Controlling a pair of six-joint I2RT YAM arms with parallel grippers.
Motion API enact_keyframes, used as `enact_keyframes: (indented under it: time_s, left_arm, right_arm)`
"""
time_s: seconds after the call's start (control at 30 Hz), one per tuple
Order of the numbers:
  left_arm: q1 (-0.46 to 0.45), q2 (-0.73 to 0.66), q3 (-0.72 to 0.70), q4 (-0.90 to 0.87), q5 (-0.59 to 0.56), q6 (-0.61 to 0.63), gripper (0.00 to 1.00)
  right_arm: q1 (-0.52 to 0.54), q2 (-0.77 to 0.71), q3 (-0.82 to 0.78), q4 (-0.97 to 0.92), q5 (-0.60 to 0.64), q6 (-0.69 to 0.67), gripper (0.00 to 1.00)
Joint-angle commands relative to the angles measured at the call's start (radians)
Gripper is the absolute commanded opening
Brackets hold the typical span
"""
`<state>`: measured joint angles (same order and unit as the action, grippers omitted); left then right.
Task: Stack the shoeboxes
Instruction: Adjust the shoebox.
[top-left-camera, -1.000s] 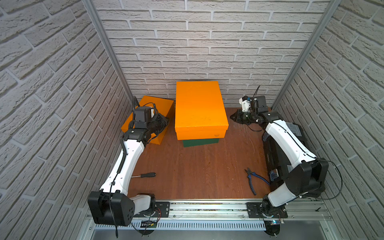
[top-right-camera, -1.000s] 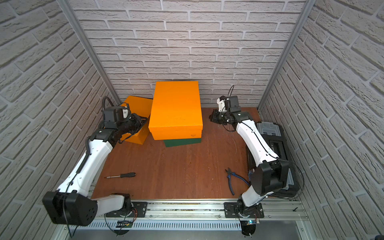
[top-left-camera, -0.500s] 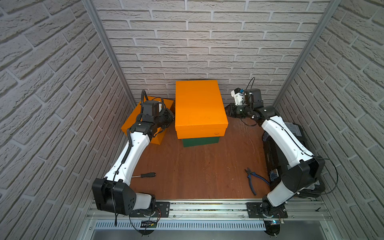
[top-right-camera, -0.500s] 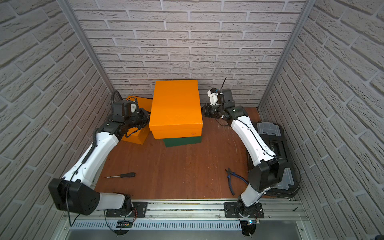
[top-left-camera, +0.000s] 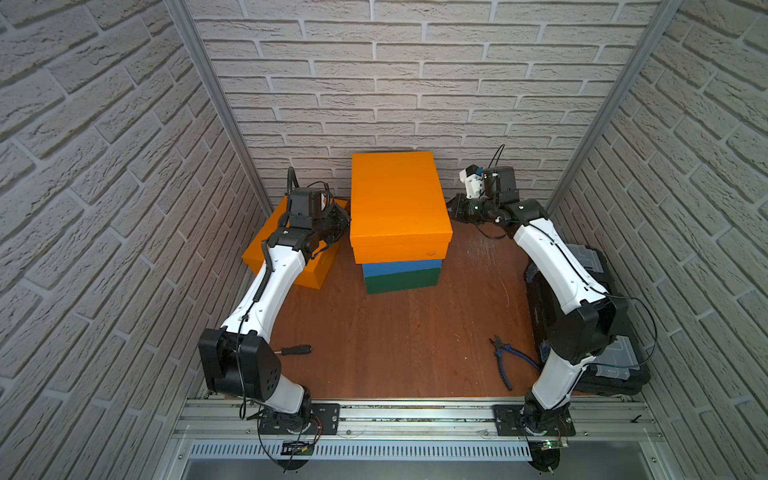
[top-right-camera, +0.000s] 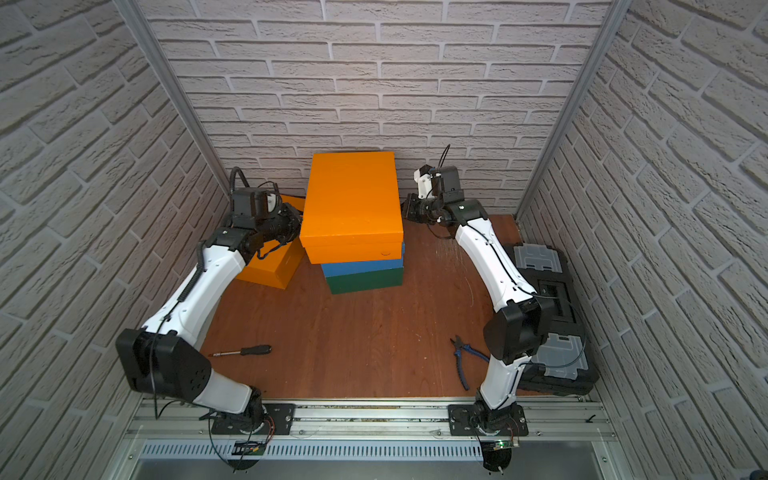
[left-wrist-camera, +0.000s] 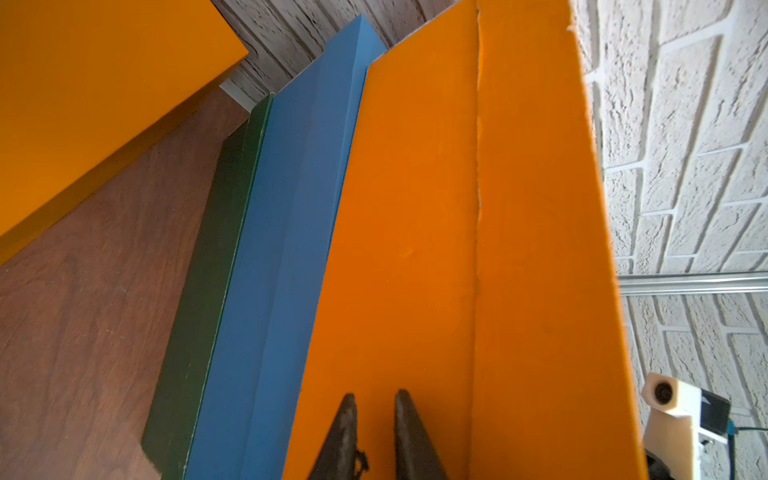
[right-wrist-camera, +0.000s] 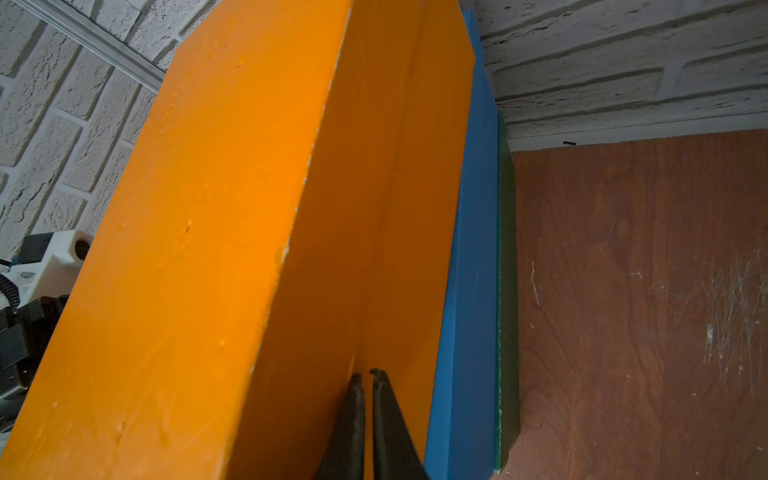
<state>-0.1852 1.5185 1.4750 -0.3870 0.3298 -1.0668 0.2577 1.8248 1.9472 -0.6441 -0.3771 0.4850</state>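
Note:
Three shoeboxes form a stack in both top views: dark green (top-left-camera: 401, 283) at the bottom, blue (top-left-camera: 401, 267) on it, bright orange (top-left-camera: 397, 199) on top. The other orange shoebox (top-left-camera: 286, 257) lies on the floor to the left, under my left arm. My left gripper (left-wrist-camera: 376, 395) presses its tips on the top box's left side, open by only a narrow gap and holding nothing. My right gripper (right-wrist-camera: 365, 372) is shut, with its tips on the same box's right side under the lid edge. Whether that box is lifted off the blue one I cannot tell.
A screwdriver (top-left-camera: 295, 350) lies on the wooden floor at the front left and blue-handled pliers (top-left-camera: 505, 361) at the front right. Black tool cases (top-left-camera: 598, 266) sit along the right wall behind my right arm. Brick walls close in on three sides.
Both grippers rose and closed in from the sides onto the top orange box. That box shifted back toward the wall, uncovering the blue box's front.

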Motion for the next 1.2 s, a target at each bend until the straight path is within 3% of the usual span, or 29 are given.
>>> enact_keyframes:
  time_s: [0.0, 0.3, 1.17]
  left_arm:
    - [-0.026, 0.028, 0.039, 0.056, 0.078, 0.002, 0.19]
    - [-0.027, 0.084, 0.106, 0.047, 0.084, 0.005, 0.19]
    - [-0.05, 0.117, 0.091, 0.059, 0.091, -0.004, 0.2]
  right_arm:
    - [0.027, 0.034, 0.051, 0.032, -0.047, -0.016, 0.1]
    - [0.007, 0.105, 0.135, 0.032, -0.066, -0.011, 0.1]
    - [-0.024, 0.196, 0.225, 0.017, -0.097, -0.001, 0.11]
